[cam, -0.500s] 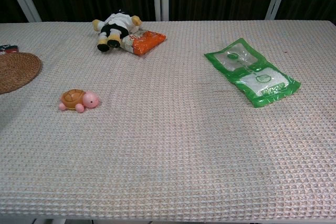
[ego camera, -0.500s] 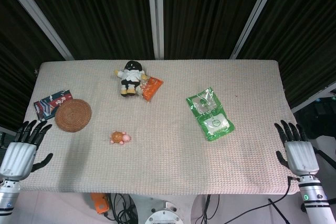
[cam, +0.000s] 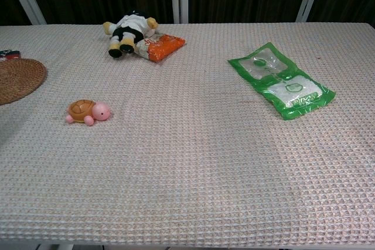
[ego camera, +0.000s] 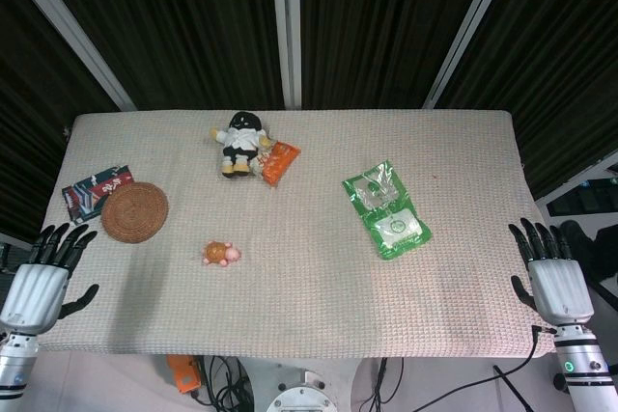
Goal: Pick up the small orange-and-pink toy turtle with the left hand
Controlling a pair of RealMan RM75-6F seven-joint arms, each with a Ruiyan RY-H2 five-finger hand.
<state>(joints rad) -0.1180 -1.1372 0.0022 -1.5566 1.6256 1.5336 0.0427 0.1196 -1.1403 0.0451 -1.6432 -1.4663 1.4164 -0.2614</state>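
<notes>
The small toy turtle [ego camera: 220,254], orange shell with pink head and feet, lies on the pale woven table cover left of centre; the chest view shows the turtle [cam: 88,111] with its head pointing right. My left hand [ego camera: 39,275] hovers at the table's near left corner, fingers spread and empty, well to the left of the turtle. At the near right corner my right hand [ego camera: 555,277] is likewise spread and empty. Neither hand appears in the chest view.
A round woven coaster [ego camera: 134,211] and a dark packet [ego camera: 96,190] lie at the left, between my left hand and the turtle. A plush doll [ego camera: 241,142] and orange snack bag [ego camera: 279,162] lie at the back. A green pouch [ego camera: 386,209] lies right of centre.
Both hands have stayed almost where they were. The turtle and the other objects have not moved.
</notes>
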